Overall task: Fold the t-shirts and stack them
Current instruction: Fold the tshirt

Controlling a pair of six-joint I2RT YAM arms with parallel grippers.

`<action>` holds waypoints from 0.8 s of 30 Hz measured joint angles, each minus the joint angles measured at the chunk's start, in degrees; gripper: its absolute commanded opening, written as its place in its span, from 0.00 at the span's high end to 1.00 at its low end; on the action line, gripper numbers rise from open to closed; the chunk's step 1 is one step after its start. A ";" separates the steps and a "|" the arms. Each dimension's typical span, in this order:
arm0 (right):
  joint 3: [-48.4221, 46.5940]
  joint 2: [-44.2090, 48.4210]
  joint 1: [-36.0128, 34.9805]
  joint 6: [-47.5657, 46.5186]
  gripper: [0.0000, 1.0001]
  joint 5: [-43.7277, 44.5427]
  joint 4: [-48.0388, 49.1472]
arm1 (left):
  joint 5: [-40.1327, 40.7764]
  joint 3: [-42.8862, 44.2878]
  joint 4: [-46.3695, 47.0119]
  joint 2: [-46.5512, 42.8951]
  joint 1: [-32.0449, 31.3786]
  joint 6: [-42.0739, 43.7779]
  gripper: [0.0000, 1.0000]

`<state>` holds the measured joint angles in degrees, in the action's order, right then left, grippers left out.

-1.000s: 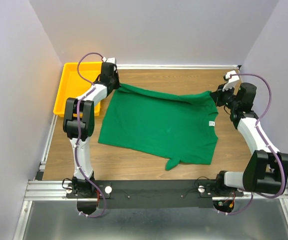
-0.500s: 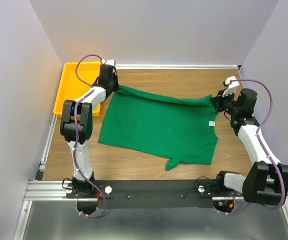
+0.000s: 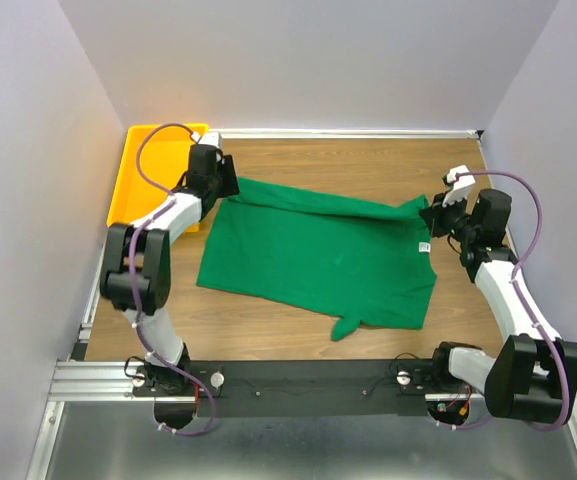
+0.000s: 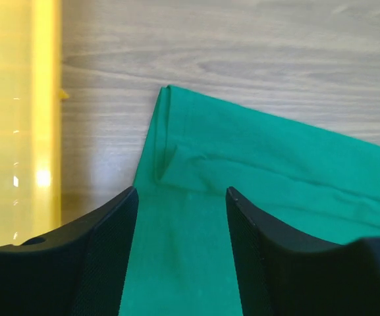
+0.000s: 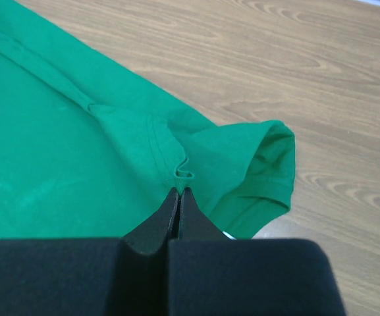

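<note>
Green t-shirt [image 3: 318, 255] is being supported flat by the table [image 3: 368, 160]; its far right edge is being pinched by the right gripper [image 5: 178, 191], while the left gripper [image 4: 182, 194] is being held wide above its far-left corner.

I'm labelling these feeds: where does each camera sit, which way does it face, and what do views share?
Top external: above and behind the bases, looking down at the table; left arm and right arm show whole.
Left wrist: faces down past the open left gripper at a folded corner of the t-shirt; yellow tray at left.
Right wrist: faces along the shut right gripper pinching the t-shirt near a sleeve.
Shared: the t-shirt in all three; the tray in top and left wrist.
</note>
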<state>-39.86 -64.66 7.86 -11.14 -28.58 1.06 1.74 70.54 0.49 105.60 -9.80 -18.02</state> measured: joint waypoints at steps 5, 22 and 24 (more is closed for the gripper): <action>2.16 0.94 0.00 -1.44 0.99 0.31 -0.94 | 0.04 -4.92 5.05 -12.90 0.00 -0.70 0.35; 7.43 9.18 0.00 -12.46 0.83 -3.23 -12.83 | -0.02 -9.40 10.08 -21.40 0.11 -1.53 0.34; 7.39 9.49 0.00 -15.96 0.55 -3.91 -16.41 | -0.02 -10.40 10.03 -22.75 0.13 -1.53 0.35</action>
<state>-32.47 -55.18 7.86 -27.09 -32.49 -15.35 1.72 60.14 10.52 82.85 -9.67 -19.55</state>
